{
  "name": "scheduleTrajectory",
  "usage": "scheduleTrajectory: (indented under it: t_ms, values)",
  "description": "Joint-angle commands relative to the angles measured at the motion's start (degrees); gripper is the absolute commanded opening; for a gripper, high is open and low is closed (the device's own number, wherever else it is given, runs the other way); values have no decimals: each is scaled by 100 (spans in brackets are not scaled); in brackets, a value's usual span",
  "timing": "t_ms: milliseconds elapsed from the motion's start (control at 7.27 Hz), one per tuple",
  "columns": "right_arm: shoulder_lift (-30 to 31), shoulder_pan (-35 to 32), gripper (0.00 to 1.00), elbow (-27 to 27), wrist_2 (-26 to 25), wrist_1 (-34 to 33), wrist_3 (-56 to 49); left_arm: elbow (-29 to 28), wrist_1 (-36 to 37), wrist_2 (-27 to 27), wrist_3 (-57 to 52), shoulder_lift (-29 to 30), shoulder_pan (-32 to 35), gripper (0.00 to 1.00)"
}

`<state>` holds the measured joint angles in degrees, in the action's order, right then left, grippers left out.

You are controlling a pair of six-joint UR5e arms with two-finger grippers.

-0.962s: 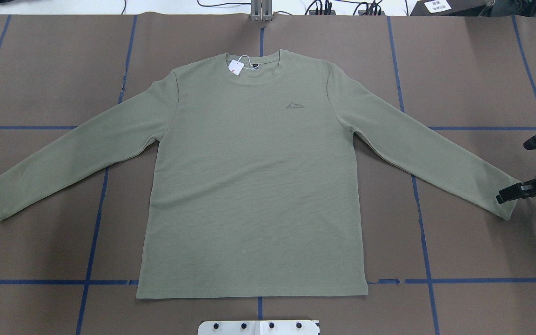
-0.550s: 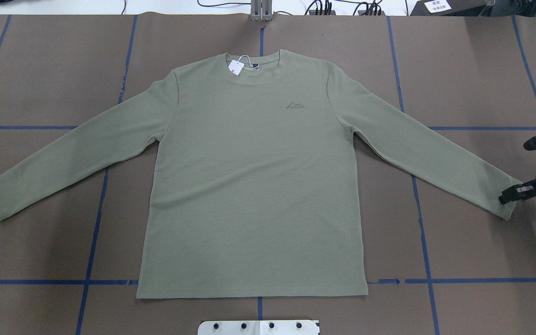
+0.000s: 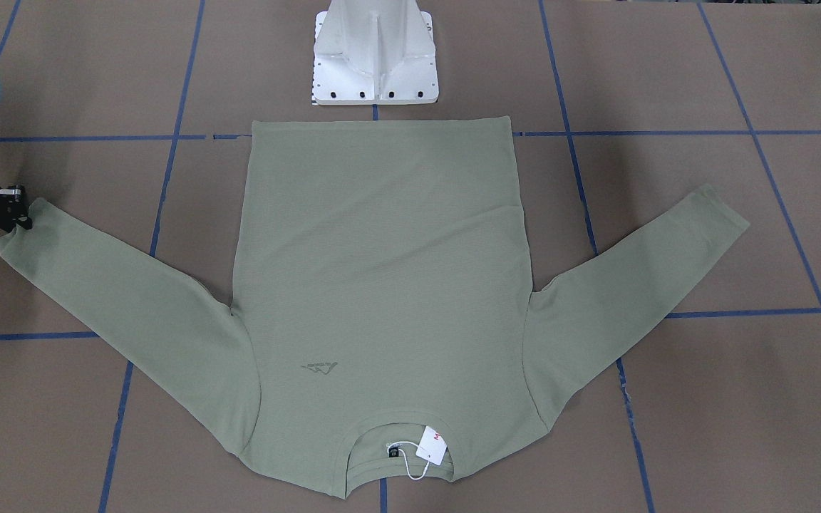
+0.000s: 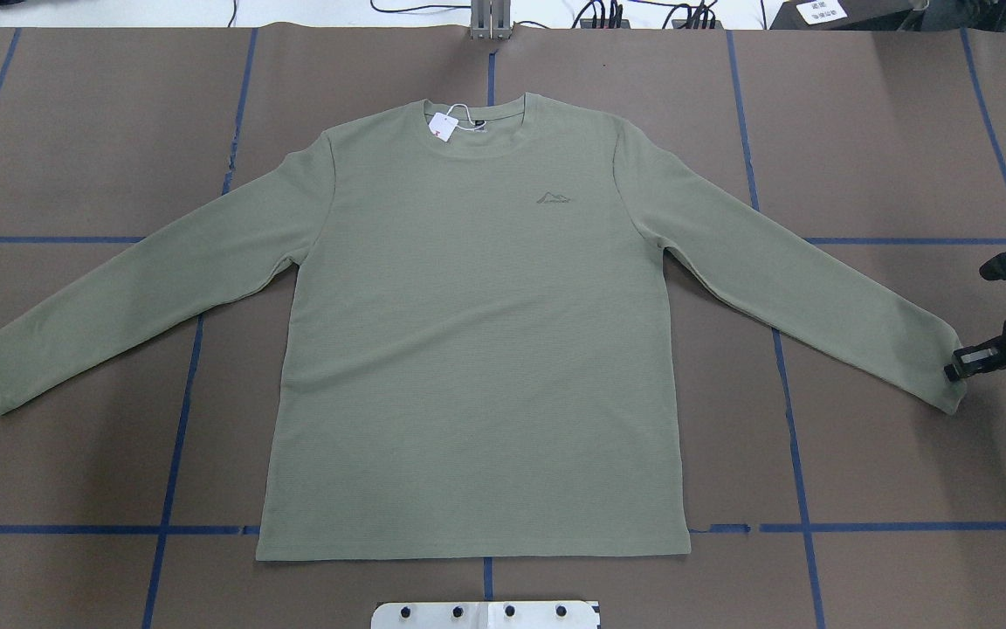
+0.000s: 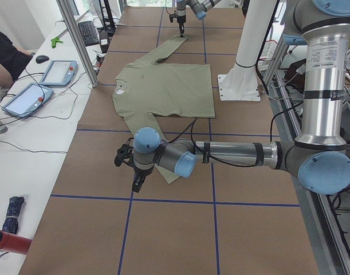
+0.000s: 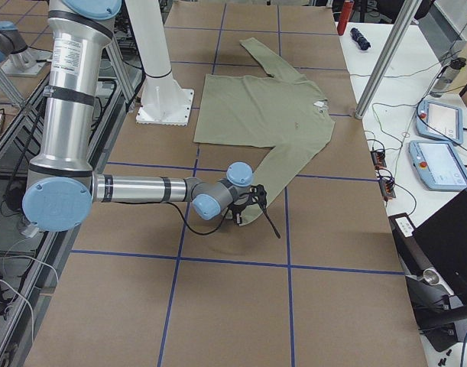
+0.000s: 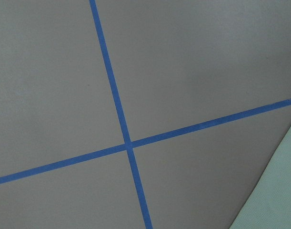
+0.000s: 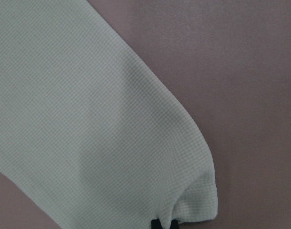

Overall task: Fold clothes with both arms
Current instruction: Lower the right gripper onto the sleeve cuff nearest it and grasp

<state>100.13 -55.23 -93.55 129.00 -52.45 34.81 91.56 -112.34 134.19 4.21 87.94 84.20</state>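
The clothes, one sage-green long-sleeved shirt (image 4: pixel 477 349), lie flat and face up with both sleeves spread and a white hang tag (image 4: pixel 443 125) at the collar. My right gripper (image 4: pixel 955 370) is at the cuff of the sleeve on my right, fingers together and pinching its edge. The right wrist view shows that cuff (image 8: pixel 193 191) puckered around the black fingertips (image 8: pixel 157 224). My left gripper (image 5: pixel 136 184) shows only in the exterior left view, beside the other sleeve's end, so I cannot tell whether it is open or shut. A corner of green cloth (image 7: pixel 274 191) is in the left wrist view.
Brown paper with a blue tape grid (image 4: pixel 180 411) covers the table. The white pedestal base (image 3: pixel 375 57) stands just behind the shirt's hem. A side bench holds teach pendants (image 5: pixel 54 71) and cables, with a person (image 5: pixel 3 57) seated there. An aluminium post (image 5: pixel 77 40) stands at the bench's edge.
My right gripper has closed and now sits at the very edge of the cuff. The shirt's body has not moved.
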Motion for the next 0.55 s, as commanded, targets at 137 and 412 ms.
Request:
scheduleTrajectory:
  t_ms: [137,412]
  values:
    - [-28,-14,0,-408,99,-37,348,-51,-7,10,0,12,0,100]
    - [-623,-146,0,-401,257,-89,544,-77,-7,10,0,47,0,100]
